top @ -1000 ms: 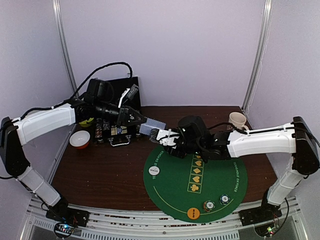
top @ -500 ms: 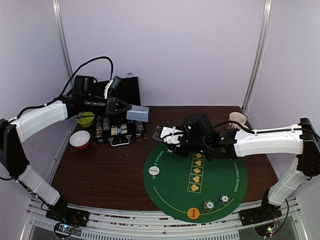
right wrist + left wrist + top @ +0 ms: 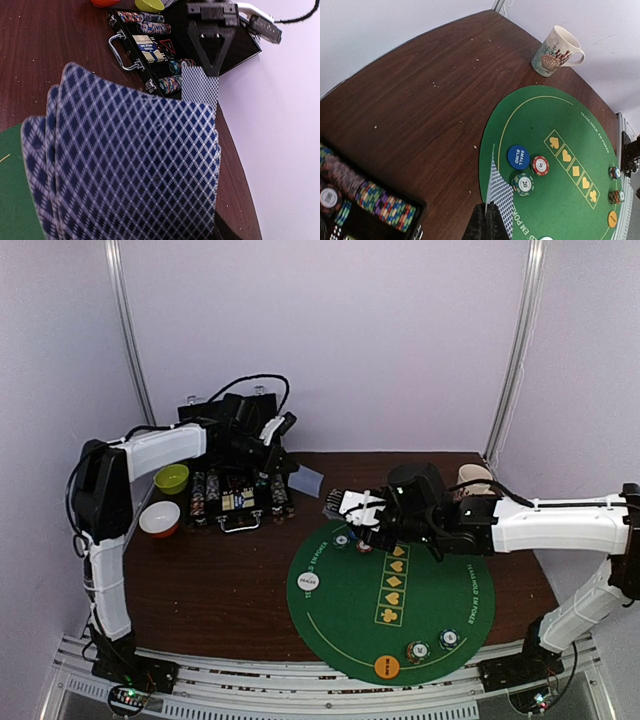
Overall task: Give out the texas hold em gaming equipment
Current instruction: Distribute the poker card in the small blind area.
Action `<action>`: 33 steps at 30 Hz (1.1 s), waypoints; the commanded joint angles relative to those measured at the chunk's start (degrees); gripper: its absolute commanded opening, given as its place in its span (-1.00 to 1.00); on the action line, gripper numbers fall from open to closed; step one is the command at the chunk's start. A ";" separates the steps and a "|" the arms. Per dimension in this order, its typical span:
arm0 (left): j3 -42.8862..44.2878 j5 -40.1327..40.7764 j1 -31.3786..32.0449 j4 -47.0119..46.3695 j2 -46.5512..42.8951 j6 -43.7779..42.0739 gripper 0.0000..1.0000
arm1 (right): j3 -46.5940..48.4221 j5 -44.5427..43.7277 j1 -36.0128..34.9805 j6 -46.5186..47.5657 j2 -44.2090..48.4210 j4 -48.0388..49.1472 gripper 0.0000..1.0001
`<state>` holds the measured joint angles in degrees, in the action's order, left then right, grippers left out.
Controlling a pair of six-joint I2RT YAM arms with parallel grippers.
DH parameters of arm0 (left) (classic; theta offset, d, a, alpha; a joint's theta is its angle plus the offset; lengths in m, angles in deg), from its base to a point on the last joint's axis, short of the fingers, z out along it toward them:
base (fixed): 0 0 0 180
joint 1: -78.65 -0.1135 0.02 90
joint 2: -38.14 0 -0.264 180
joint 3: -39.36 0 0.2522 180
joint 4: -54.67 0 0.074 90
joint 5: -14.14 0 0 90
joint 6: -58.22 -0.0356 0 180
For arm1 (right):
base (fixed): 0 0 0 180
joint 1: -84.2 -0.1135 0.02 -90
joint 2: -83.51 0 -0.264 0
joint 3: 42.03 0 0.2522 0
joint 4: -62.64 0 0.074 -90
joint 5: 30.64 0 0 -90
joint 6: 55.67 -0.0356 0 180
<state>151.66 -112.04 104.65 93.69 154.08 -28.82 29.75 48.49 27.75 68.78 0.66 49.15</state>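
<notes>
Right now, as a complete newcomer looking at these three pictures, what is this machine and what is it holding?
It is two white robot arms side by side, each ending in a two-finger pincer. The wide picture looks down from above and behind them. The other two come from small cameras on each wrist. On the brown table lie a round green mat, poker chips, an open black chip case and a mug. The left pincer pinches a single card. The right pincer grips a fan of cards.
</notes>
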 commanded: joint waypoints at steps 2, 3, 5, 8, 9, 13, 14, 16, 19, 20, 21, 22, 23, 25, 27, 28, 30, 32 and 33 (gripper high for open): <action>15.66 0.78 3.25 8.53 12.06 -6.32 -1.00 | -0.67 1.80 0.54 0.12 2.27 -0.19 -0.14; 17.57 1.37 3.79 9.65 14.10 -7.40 -1.00 | -0.72 1.97 0.58 0.09 2.30 -0.14 -0.14; 21.26 5.12 4.96 12.21 17.81 -9.52 -1.00 | -0.65 2.30 0.57 -0.07 2.34 -0.03 -0.14; 24.37 7.92 5.53 14.16 20.73 -12.94 -1.00 | -0.65 2.84 0.62 -0.39 2.34 -0.01 -0.14; 25.14 7.78 5.59 14.65 21.33 -14.23 -1.00 | -0.70 3.04 0.58 -0.44 2.34 0.07 -0.14; 26.15 7.13 6.60 15.32 22.54 -20.21 -1.00 | -0.55 3.05 0.61 -0.62 1.70 0.17 -0.14; 26.11 7.21 7.06 15.47 22.71 -21.55 -1.00 | -0.54 3.10 0.60 -0.66 1.60 0.16 -0.14; 26.13 9.09 7.64 15.52 23.17 -23.56 -1.00 | -0.41 3.06 0.59 -0.78 1.51 0.17 -0.14; 26.24 13.98 8.20 15.53 24.53 -26.09 -1.00 | -0.29 3.14 0.58 -0.80 1.47 0.25 -0.14; 26.19 14.97 8.38 15.48 25.04 -27.29 -1.00 | -0.29 3.19 0.57 -0.82 1.42 0.23 -0.14; 26.01 15.46 8.55 15.52 25.41 -28.34 -1.00 | -0.34 3.08 0.57 -0.84 1.38 0.23 -0.14; 25.97 16.07 8.64 15.48 25.80 -29.18 -1.00 | -0.28 3.06 0.57 -0.87 1.37 0.17 -0.14; 26.04 16.73 8.75 15.52 26.21 -29.87 -1.00 | -0.28 3.05 0.56 -0.90 1.37 0.12 -0.14; 26.00 17.32 9.04 15.18 26.81 -31.12 -1.00 | -0.28 3.12 0.61 -1.10 1.42 0.08 -0.14; 25.96 17.71 9.26 13.92 27.12 -31.39 -1.00 | -0.36 3.22 0.61 -1.30 1.46 0.01 -0.14; 25.81 17.88 9.36 13.00 27.14 -31.28 -1.00 | -0.36 3.23 0.63 -1.40 1.53 -0.01 -0.14; 25.38 17.82 9.68 11.39 27.13 -31.71 -1.00 | -0.45 3.19 0.58 -1.62 1.57 -0.01 -0.14; 25.05 18.03 9.94 9.93 27.07 -32.32 -1.00 | -0.54 3.14 0.59 -1.76 1.68 -0.05 -0.14; 25.03 18.41 10.02 9.22 27.06 -32.24 -1.00 | -0.55 3.14 0.57 -1.88 1.72 -0.09 -0.14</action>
<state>176.56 -94.87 113.59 107.92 180.99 -58.81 29.42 51.20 28.03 68.33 1.27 48.76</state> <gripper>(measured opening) 0.007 0.433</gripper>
